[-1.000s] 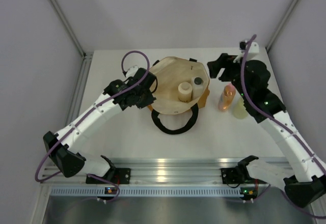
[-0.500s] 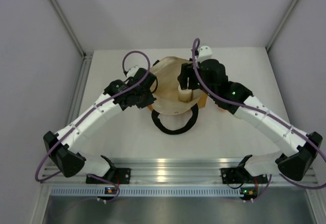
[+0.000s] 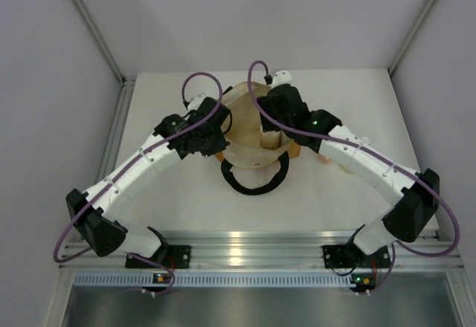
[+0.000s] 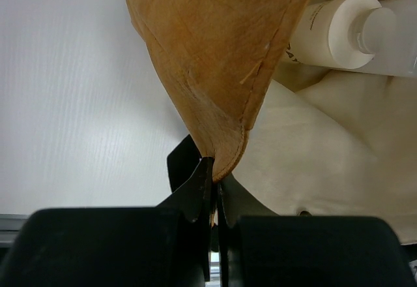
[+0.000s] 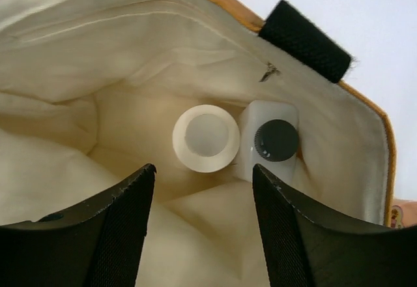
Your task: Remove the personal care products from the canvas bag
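Tan canvas made up the bag (image 3: 244, 145), which sat on the white table (image 3: 186, 193) with its round mouth open upward. One black handle (image 3: 253, 184) lay looped on the table at the bag's near side. The left gripper (image 4: 214, 186) was at the bag's left rim. Its jaws were pressed together on the folded edge of the canvas, pinching it between the fingertips.

The right gripper (image 5: 203, 168) hung over the bag's mouth, pointing down into it, with its jaws spread wide apart and gripping nothing. Deep inside the bag, against the cream lining, two products stood upright and touching. One was a cream bottle (image 5: 206, 137). The other was a clear bottle (image 5: 273, 140) with a black cap, on the side nearer the bag's wall.

Outside the bag, just beside its right side, a bit of an orange bottle (image 3: 325, 157) showed from under the right arm. The rest of it was hidden.
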`<state>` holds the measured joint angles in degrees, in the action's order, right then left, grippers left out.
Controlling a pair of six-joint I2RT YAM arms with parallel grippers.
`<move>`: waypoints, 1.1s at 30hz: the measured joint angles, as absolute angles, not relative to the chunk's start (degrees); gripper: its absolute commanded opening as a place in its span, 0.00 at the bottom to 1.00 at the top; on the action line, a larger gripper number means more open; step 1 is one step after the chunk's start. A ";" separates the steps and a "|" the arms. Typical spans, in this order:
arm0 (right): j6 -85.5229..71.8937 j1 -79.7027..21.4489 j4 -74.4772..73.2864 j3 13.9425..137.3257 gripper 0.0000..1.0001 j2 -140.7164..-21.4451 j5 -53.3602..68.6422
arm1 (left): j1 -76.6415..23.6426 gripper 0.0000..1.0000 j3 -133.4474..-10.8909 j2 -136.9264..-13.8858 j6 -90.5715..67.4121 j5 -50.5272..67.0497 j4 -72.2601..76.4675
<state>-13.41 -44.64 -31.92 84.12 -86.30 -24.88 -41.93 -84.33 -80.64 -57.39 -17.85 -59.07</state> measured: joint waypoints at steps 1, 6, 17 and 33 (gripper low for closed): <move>-12.99 -44.31 -32.01 84.12 0.60 -86.56 -25.34 | -41.93 0.00 -84.40 -80.66 -57.28 -17.87 -59.07; -10.22 -42.02 -32.36 84.12 0.58 -88.27 -26.83 | -41.93 0.00 -84.49 -80.66 -57.06 -18.06 -59.07; -6.35 -38.89 -32.40 84.12 0.56 -93.08 -28.73 | -41.93 0.00 -85.97 -80.90 -57.08 -19.05 -59.11; -7.14 -34.22 -32.36 83.99 0.59 -96.44 -23.33 | -41.93 0.00 -86.28 -80.90 -57.10 -20.43 -59.09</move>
<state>-7.14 -34.22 -32.36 83.99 -96.44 -23.33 -41.93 -86.28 -80.90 -57.10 -20.43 -59.09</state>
